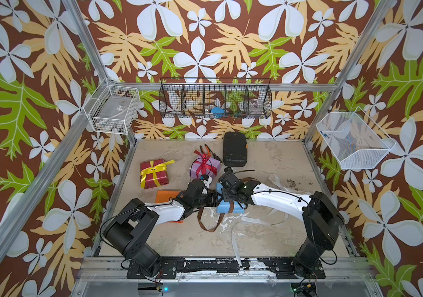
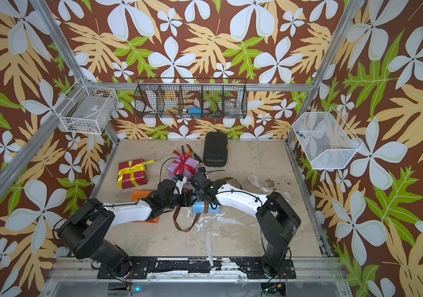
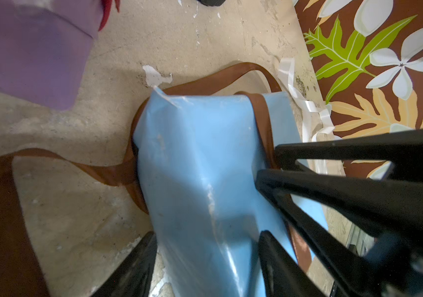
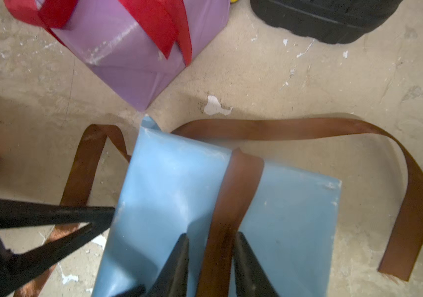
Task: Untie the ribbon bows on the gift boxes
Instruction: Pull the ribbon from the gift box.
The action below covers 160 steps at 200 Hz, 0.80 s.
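The light-blue paper-wrapped box [image 4: 174, 185], mid table [image 1: 269, 164], is likely light and slidey; the open left pincer [image 3: 209, 234] braces it. The right pincer [image 4: 211, 236] straddles its limp, slippery brown satin ribbon [image 4: 241, 180], best pinched flat; whether it grips, I cannot tell.

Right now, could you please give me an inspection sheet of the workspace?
surface: table worn, chipped.
job's things: brown ribbon loose round blue box; white ribbon lies off; orange box shows none; dark red box and lilac box tied.
clutter: pliers, black case.
grippers: left gripper astride blue box, right gripper astride brown ribbon; grips unclear.
cables: along arms.
surroundings: wire baskets on floral walls.
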Tool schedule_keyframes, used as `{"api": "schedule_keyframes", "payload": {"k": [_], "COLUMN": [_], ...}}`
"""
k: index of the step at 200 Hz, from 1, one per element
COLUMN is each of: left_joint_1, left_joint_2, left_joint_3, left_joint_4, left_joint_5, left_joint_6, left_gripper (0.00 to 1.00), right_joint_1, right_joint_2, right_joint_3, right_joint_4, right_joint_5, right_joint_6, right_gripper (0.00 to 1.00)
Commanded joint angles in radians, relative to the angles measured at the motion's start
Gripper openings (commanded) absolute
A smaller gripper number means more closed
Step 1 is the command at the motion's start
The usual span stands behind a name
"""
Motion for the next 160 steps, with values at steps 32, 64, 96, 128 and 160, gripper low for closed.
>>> {"api": "schedule_keyframes", "payload": {"k": [32,64,96,128,160], "left_joint_1": [-0.001,-0.001,-0.001,-0.001,-0.001], "left_joint_2": [-0.003,0.004,0.014,0.032,0.048], "left_joint_3": [0.003,0.009,0.022,0.04,0.05], "left_joint_4": [-0.019,-0.032,-0.045,-0.055,-0.064], "left_joint_5": [-0.005,-0.016,-0.015,-0.013,-0.007], "left_joint_6": [0.006,0.012,0.009,0.004,0.0], "left_gripper": [0.65,0.65,0.66,0.67,0.67], "right_joint_1": [-0.015,-0.087,-0.162,-0.239,-0.279], "right_joint_2": [0.006,-0.116,-0.239,-0.263,-0.218], "right_joint_3": [-0.074,-0.2,-0.348,-0.469,-0.523], "right_joint_4": [-0.115,0.145,0.423,0.711,0.883], "right_joint_5": [-0.095,-0.396,-0.667,-0.943,-1.053], "right_joint_6": [0.008,0.0,0.044,0.138,0.22], "right_gripper": [0.0,0.0,0.0,0.0,0.0]}}
